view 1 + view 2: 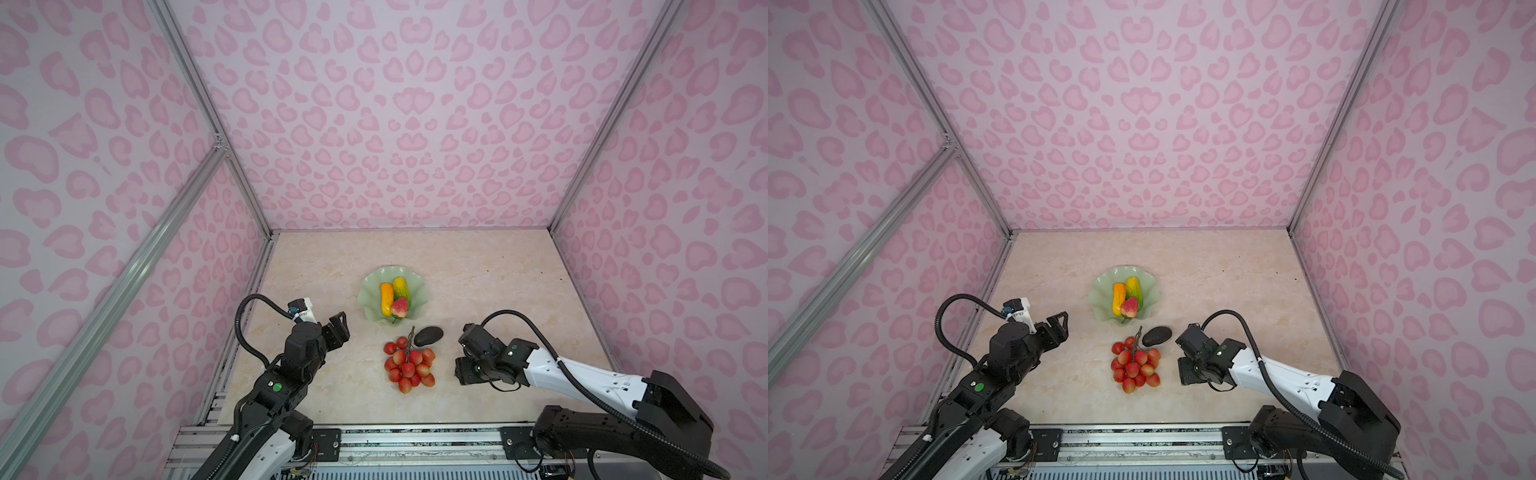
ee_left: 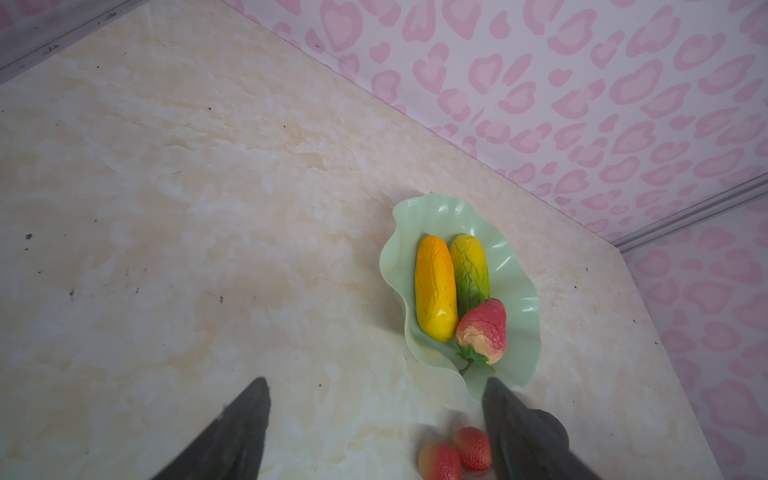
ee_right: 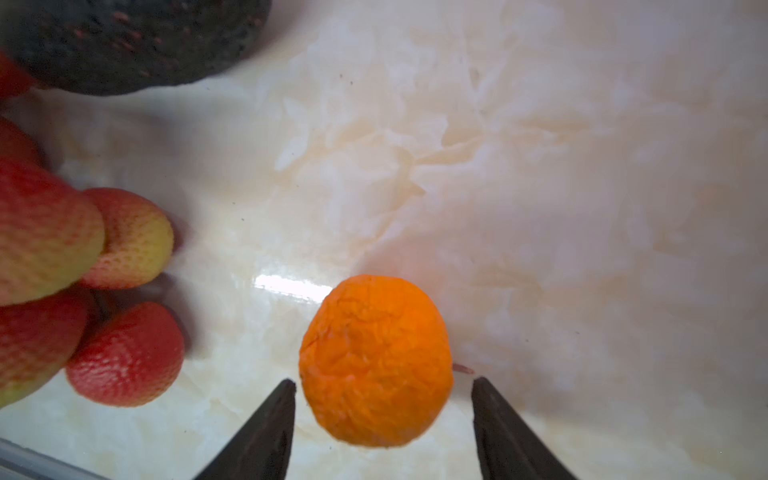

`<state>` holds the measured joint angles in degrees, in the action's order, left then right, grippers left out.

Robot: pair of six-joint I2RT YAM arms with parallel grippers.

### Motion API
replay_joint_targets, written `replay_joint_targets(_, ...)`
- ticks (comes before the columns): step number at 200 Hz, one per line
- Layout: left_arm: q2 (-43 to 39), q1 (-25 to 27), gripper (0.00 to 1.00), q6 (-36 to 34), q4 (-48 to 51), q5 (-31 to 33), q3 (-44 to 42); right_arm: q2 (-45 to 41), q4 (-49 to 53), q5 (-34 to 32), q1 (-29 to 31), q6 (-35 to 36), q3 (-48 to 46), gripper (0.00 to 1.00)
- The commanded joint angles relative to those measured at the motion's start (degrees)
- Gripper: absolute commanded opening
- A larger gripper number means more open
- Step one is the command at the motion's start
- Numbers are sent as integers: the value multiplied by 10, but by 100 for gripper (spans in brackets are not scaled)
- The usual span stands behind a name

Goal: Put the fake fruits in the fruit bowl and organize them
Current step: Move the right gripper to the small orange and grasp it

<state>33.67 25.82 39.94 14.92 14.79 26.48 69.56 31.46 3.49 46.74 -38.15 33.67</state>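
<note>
Bowl: fruit bowl [image 2: 432,216] was observed on the table [image 2: 208,208].
Contents: yellow-orange oblong [image 2: 435,286] and yellow-green oblong [image 2: 469,266] were laid side by side, with the pink-red piece [image 2: 484,330] touching both.
Left gripper [image 2: 376,380]: jaws were held wide apart.
Outside bowl: two red berries [image 2: 457,455] were noted.

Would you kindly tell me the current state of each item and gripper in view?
fruit bowl: holds three fruits.
yellow-orange oblong: in bowl.
yellow-green oblong: in bowl.
peach-like piece: in bowl.
avocado: on table.
berry bunch: on table.
small orange: on table, ungripped.
left gripper: open, empty.
right gripper: open around small orange.
</note>
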Motion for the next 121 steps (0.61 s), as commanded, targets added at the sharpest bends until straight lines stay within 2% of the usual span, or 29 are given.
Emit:
replay_joint_targets(1,-1,0,81,5,-15,-4,4,7,-35,12,1,-6,-4,59)
replay_joint_targets(30,0,-1,82,7,-17,-3,3,12,-36,-12,1,9,1,48)
replay_joint_targets(61,8,-1,82,8,-19,-6,4,20,-36,-29,-1,27,14,32)
replay_joint_targets(102,8,0,82,8,-17,-5,2,6,6,-87,-1,75,87,29)
replay_joint_targets(121,9,-1,82,10,-22,-5,-1,7,-12,-108,-8,100,128,29)
